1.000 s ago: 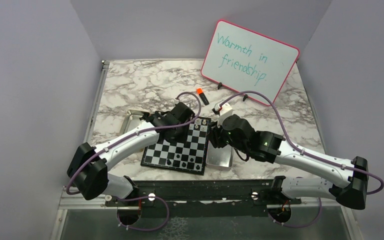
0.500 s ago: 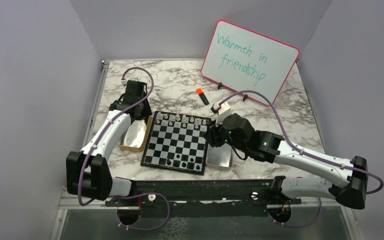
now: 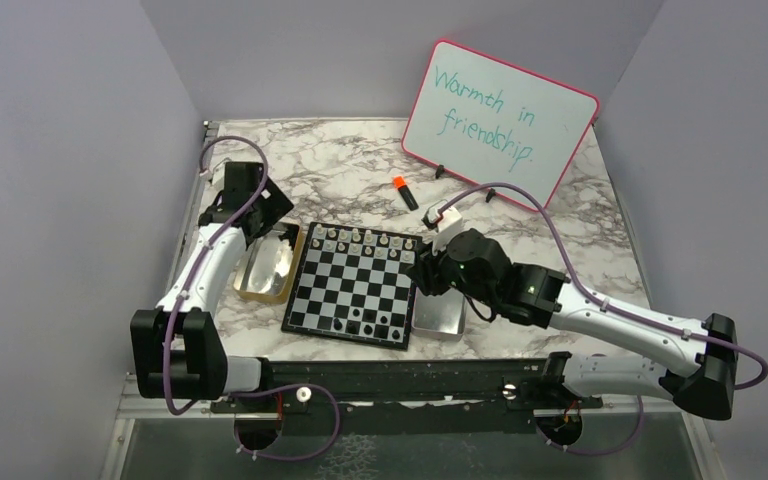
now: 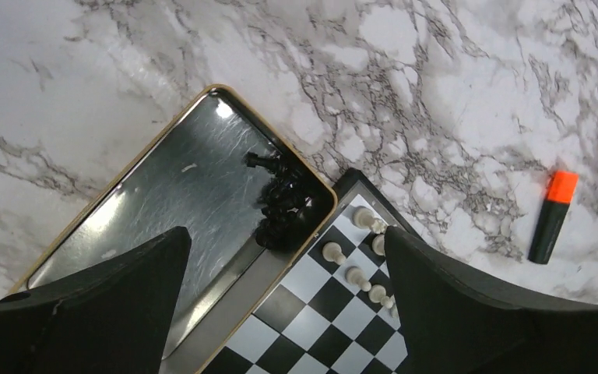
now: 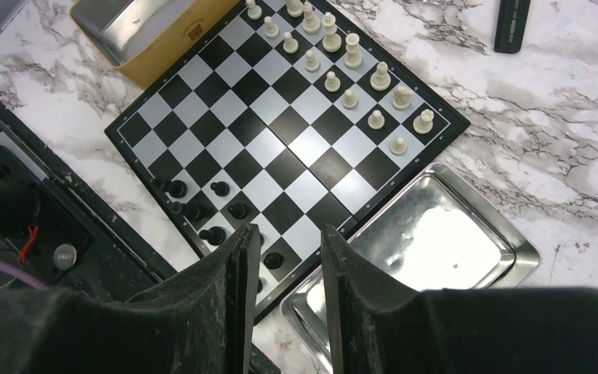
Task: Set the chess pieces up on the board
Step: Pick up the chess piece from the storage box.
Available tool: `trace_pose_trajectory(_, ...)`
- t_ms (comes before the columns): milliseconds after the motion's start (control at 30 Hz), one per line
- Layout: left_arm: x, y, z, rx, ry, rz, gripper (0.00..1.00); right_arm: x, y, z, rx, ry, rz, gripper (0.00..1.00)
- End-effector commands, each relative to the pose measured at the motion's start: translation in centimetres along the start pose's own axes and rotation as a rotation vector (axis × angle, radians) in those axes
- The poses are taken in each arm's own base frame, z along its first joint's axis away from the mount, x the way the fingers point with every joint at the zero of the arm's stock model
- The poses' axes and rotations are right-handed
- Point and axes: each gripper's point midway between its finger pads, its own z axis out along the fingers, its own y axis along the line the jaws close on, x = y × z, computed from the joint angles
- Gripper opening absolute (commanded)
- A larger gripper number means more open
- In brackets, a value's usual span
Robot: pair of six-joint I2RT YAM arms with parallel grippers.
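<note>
my left pincer [image 4: 286, 243] hangs spread wide and empty above the gold tray [image 4: 179, 187], where a clump of black pieces [image 4: 282, 209] lies in the corner next to the board [image 5: 280, 128]. my right pincer [image 5: 288, 240] hovers over the board's right edge by the silver tray [image 5: 436, 234], fingers narrowly parted, holding nothing. white pieces [image 5: 331, 58] stand on the far two rows

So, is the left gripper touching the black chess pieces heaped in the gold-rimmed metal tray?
Apart. Left wrist view: the black chess pieces lie between the open left gripper's fingers, clear gaps on both sides.
</note>
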Motion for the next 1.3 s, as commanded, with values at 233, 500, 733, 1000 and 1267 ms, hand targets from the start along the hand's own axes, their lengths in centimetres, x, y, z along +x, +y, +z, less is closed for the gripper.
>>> trace_pose_trajectory(233,2.3,1.9,1.1,-0.088,0.037,-0.627,0.41,-0.6,-0.1,-0.8,-0.009,-0.052,0.002,0.40)
trace_pose_trajectory(500,3.4,2.7,3.4,-0.178,0.046,-0.784,0.36,-0.3,-0.2,-0.5,-0.002,-0.037,-0.013,0.40)
trace_pose_trajectory(733,2.9,3.9,5.6,-0.232,0.017,-0.866,0.36,-0.3,-0.4,-0.2,0.015,-0.032,-0.021,0.40)
trace_pose_trajectory(1000,2.1,3.8,7.3,-0.233,0.036,-0.927,0.36,-0.3,-0.4,0.1,0.023,-0.017,-0.030,0.40)
trace_pose_trajectory(1267,2.2,3.3,8.3,-0.232,0.057,-0.932,0.39,-0.8,-0.3,0.1,0.025,-0.025,-0.031,0.40)
